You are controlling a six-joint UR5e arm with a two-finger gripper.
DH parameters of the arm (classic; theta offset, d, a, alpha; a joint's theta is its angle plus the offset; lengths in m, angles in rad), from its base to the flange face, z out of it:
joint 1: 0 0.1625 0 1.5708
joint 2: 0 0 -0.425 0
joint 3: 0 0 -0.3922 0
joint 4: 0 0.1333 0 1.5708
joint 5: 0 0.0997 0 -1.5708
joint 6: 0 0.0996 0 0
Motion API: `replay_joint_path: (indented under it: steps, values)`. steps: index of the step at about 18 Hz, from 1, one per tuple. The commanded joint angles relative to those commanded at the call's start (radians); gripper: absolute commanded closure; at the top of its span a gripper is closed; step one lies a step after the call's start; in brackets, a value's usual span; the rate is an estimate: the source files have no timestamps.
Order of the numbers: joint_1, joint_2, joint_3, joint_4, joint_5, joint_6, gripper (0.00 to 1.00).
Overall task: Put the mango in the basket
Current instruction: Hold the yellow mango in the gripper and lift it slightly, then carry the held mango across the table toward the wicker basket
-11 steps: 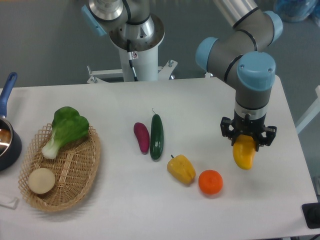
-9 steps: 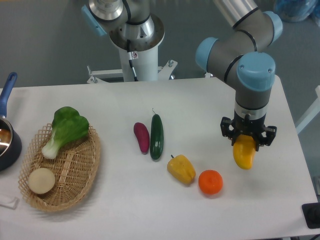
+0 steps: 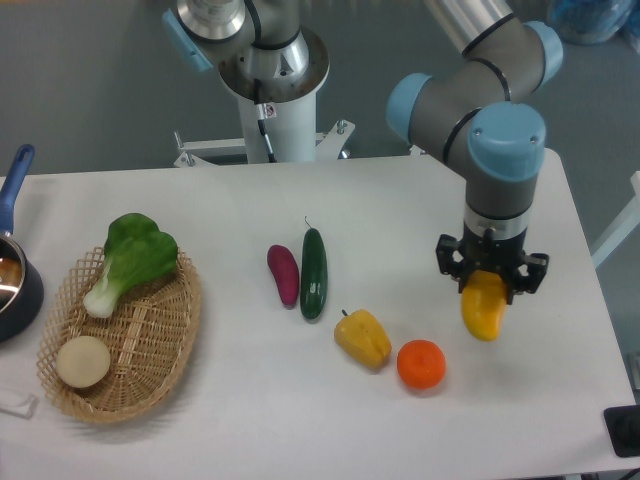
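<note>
Pinching the mango (image 3: 483, 308) at its top end, jaws closed on it from above; gripper (image 3: 490, 280) hangs at the right side of the bench (image 3: 400, 210). Mango hangs below the jaws, long axis roughly vertical, tip toward 6 o'clock. It looks lifted clear of the bench, though I can't confirm the gap from this one view.

Key relation for the next move: the basket (image 3: 150, 340) lies at about 9 o'clock from the jaws, well apart, across nearly the whole bench. Only one arm, so no choice there. My read: grasp done, transport leg not yet done.

Between jaws and basket along that 9 o'clock line: orange (image 3: 421, 364) just beside the mango at 8 o'clock, yellow bell pepper (image 3: 363, 338), cucumber (image 3: 314, 274), eggplant (image 3: 283, 274). Carry height needs to clear them.

Basket already holds a bok choy (image 3: 130, 255) at its 12 o'clock end and a pale round item (image 3: 83, 361) at 7 o'clock; the middle looks free.

Count: one each of mango, basket, orange, pepper, cucumber, eggplant, bok choy, round item. One blue-handled pot (image 3: 12, 270) at the left edge.
</note>
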Motion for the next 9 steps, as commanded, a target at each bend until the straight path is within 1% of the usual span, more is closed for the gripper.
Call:
replay_joint_path:
  steps: [2,5,9]
  values:
    - [-0.020,0.006,-0.015,0.012,-0.038,0.020,0.85]
    - [-0.072,0.011,-0.008,0.018,-0.080,0.028,0.85]
    - [-0.192,0.012,-0.014,0.024,-0.080,-0.001,0.85]
